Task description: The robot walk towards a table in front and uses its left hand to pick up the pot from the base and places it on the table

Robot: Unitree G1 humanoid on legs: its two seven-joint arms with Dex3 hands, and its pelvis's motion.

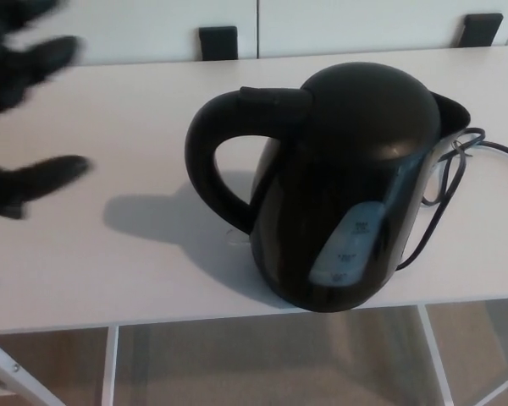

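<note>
Item: black electric kettle (pixel 347 194), the pot of the task, standing upright on a white table (pixel 110 262) near its front edge, right of centre in the head view. Looped handle (pixel 205 161) turned toward the robot's left; spout (pixel 454 110) pointing the opposite way; domed lid with a flat tab (pixel 275 96) above the handle; pale water-level window (pixel 349 244) on the near side. The kettle's body hides whatever it rests on, so the base cannot be made out. Black power cord (pixel 444 182) loops on the tabletop just beside the spout side and trails off to the right edge. Left hand (pixel 4 80), black and motion-blurred, at the left edge above the table, fingers (pixel 46 55) spread wide, holding nothing, well apart from the handle. Two small black blocks (pixel 218 42) (pixel 483 28) show beyond the far edge of the table against a white wall. White table frame (pixel 110 364) below, over a beige floor (pixel 262 364).
</note>
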